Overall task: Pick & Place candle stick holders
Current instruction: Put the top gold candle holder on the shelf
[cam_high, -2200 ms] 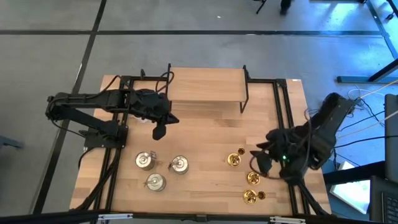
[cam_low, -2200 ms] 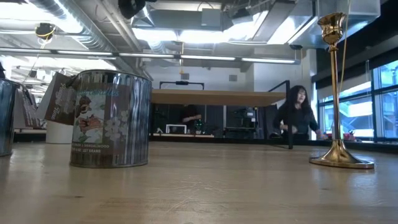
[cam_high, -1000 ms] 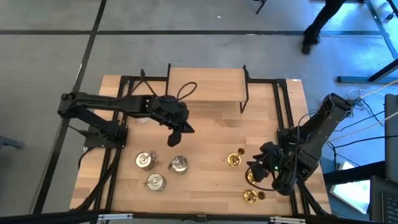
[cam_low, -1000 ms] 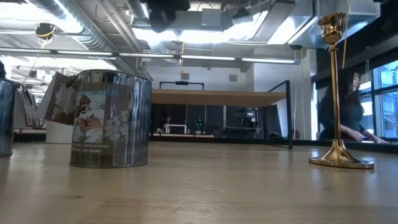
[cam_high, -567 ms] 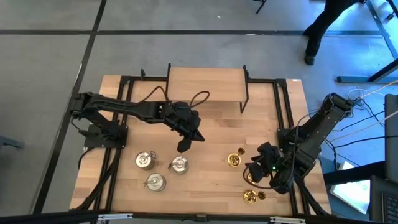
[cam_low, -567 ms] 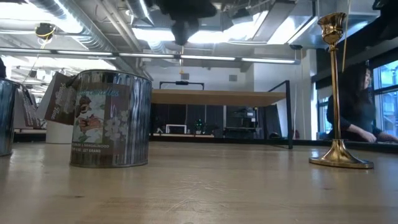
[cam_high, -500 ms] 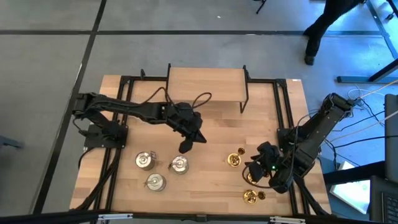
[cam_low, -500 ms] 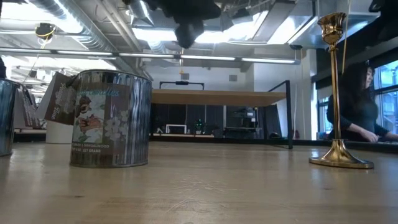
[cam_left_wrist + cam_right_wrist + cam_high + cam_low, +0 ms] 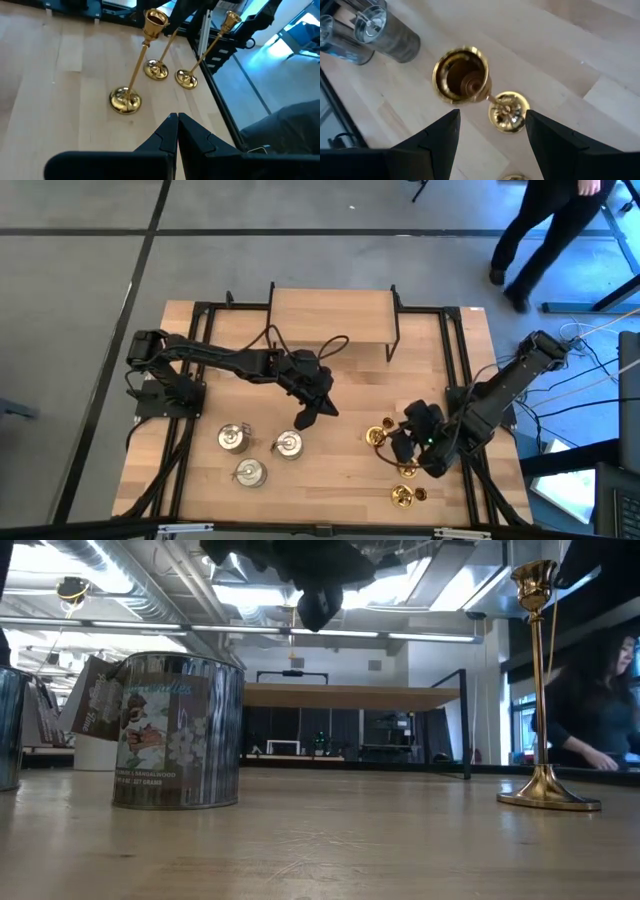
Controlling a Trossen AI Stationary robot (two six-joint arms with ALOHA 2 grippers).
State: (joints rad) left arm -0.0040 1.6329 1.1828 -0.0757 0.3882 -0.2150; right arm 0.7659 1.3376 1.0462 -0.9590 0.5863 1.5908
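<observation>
Three gold candle stick holders stand on their round bases at the near right: one (image 9: 377, 436), one (image 9: 405, 468) and one (image 9: 403, 496). Three squat silvery ones (image 9: 233, 438), (image 9: 288, 444), (image 9: 248, 472) stand at the near left. My left gripper (image 9: 304, 419) hangs shut above the table's middle, just beyond the silvery group, pointing toward the gold holders (image 9: 125, 100). My right gripper (image 9: 394, 444) is open above the farthest gold holder; in its wrist view the holder's cup (image 9: 461, 75) and base (image 9: 507, 111) lie ahead of the spread fingers (image 9: 427, 145).
A wooden shelf on black legs (image 9: 330, 320) stands at the table's far side. Black frame rails (image 9: 455, 360) run along the left and right edges. A person walks on the floor beyond the far right corner (image 9: 545, 230). Bare wood lies between the two groups (image 9: 335, 455).
My left gripper has swung out from the far left toward the table's middle and dropped lower, staying shut, and now hangs beside the silvery holders. My right gripper has shifted a little toward the table's left, over the farthest gold holder, still open. No holder has moved.
</observation>
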